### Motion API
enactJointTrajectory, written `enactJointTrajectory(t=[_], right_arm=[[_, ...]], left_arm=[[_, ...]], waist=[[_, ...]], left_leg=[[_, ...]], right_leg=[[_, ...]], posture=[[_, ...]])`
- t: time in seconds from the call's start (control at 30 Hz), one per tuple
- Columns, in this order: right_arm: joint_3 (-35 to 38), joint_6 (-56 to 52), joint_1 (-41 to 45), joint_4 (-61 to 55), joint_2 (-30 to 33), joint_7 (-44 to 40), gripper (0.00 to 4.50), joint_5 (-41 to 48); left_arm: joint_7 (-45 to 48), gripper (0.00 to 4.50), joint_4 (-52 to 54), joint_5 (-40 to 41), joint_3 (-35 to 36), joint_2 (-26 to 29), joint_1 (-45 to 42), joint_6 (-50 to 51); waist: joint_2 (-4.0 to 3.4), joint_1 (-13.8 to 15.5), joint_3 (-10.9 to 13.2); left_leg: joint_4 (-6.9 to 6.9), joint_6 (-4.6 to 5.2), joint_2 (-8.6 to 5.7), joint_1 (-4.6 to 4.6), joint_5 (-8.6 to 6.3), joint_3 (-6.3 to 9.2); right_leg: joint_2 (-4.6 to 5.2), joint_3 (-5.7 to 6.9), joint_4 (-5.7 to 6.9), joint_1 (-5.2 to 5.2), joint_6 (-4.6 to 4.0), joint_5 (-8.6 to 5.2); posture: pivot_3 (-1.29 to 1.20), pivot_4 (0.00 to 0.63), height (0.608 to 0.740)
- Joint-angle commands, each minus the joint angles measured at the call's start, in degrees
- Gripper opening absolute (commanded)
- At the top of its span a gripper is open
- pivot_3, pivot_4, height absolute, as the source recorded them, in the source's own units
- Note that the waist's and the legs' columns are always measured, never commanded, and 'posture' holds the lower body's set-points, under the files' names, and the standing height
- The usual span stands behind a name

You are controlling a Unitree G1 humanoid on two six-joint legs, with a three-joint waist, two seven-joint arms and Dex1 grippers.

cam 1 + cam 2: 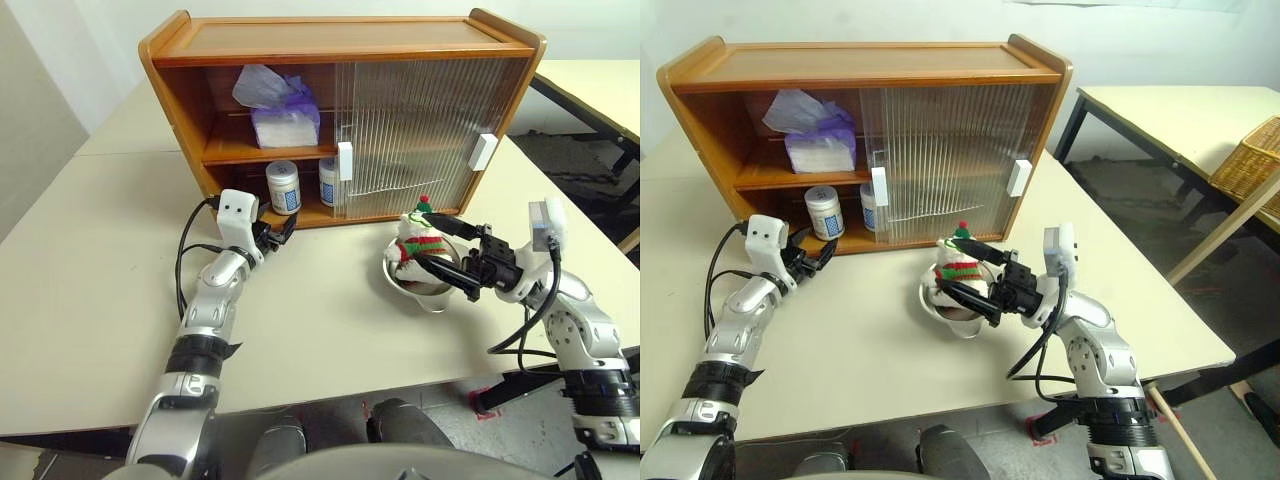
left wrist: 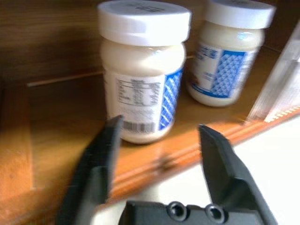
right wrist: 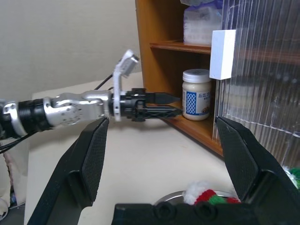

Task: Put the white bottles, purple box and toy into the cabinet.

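The cabinet (image 1: 340,45) stands at the back of the table with its left half open. The purple box (image 1: 285,118) lies on the upper shelf. Two white bottles (image 1: 283,186) (image 1: 328,180) stand on the lower shelf, the right one partly behind a door handle. My left gripper (image 1: 275,232) is level just in front of the lower shelf, open and empty, a short way off the nearer bottle (image 2: 140,79). The toy (image 1: 415,240) sits in a steel bowl (image 1: 435,295). My right gripper (image 1: 425,240) reaches in from the right, its open jaws standing close to the toy.
A ribbed sliding door (image 1: 420,130) covers the cabinet's right half. Beyond a gap on the right stands a second table (image 1: 1170,110), and a wicker basket (image 1: 1250,160) sits further right. Black cables hang from both wrists.
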State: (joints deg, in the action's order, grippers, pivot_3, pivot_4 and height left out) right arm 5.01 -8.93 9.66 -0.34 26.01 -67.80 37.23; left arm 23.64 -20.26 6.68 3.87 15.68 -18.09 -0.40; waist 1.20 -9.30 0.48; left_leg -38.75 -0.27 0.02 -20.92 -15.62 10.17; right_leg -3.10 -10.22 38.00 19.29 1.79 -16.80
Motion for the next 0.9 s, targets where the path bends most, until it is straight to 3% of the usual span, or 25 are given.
enactJointTrajectory(t=[0.03, 0.2, 0.23, 0.47, 0.9], right_arm=[[0.38, 0.56, 0.47, 0.98, 0.34, -0.35, 4.5, -0.74], [0.83, 0.81, 0.66, 1.36, 0.78, -0.49, 4.5, -0.85], [0.9, 0.82, 0.65, 1.34, 0.82, -0.48, 4.5, -0.83], [1.1, 0.99, 0.58, 1.39, 1.11, -0.39, 4.5, -0.83], [0.67, 0.58, 0.96, 0.44, 0.89, 0.53, 4.5, -0.9]], left_arm=[[4.93, 2.03, 3.79, 0.42, -3.24, 0.04, 0.88, -1.66], [9.55, 0.18, 4.8, -3.05, -8.46, 1.02, -1.08, -9.27], [10.08, 0.04, 4.74, -3.35, -9.04, 1.13, -1.62, -10.73], [12.38, 0.04, 3.94, -7.11, -13.61, 1.4, -7.66, -18.8], [7.74, 0.04, -2.79, -12.74, -16.87, -3.4, -18.59, -17.61]], waist=[[0.0, 0.29, 0.0], [0.0, 0.96, 0.0], [0.0, 1.0, 0.0], [0.0, 1.08, 0.0], [-0.01, 0.89, 0.0]], left_leg=[[0.0, 0.0, 0.0, 0.0, 0.0, 0.01], [0.0, -0.01, 0.02, 0.0, -0.04, 0.03], [0.01, -0.02, 0.03, 0.0, -0.04, 0.03], [0.01, 0.01, 0.04, -0.01, -0.05, 0.03], [-0.01, 0.13, 0.02, -0.04, -0.12, 0.03]], right_leg=[[0.0, 0.0, 0.0, 0.0, -0.03, 0.0], [0.01, 0.0, 0.0, 0.01, -0.08, -0.02], [0.01, 0.0, 0.0, 0.02, -0.08, -0.02], [0.01, 0.0, 0.0, 0.01, -0.08, -0.01], [0.01, 0.01, -0.06, -0.03, 0.17, -0.12]], posture=[[-0.2, 0.0, 0.74], [-0.21, 0.0, 0.74], [-0.21, 0.0, 0.74], [-0.21, 0.0, 0.74], [-0.22, 0.0, 0.74]])
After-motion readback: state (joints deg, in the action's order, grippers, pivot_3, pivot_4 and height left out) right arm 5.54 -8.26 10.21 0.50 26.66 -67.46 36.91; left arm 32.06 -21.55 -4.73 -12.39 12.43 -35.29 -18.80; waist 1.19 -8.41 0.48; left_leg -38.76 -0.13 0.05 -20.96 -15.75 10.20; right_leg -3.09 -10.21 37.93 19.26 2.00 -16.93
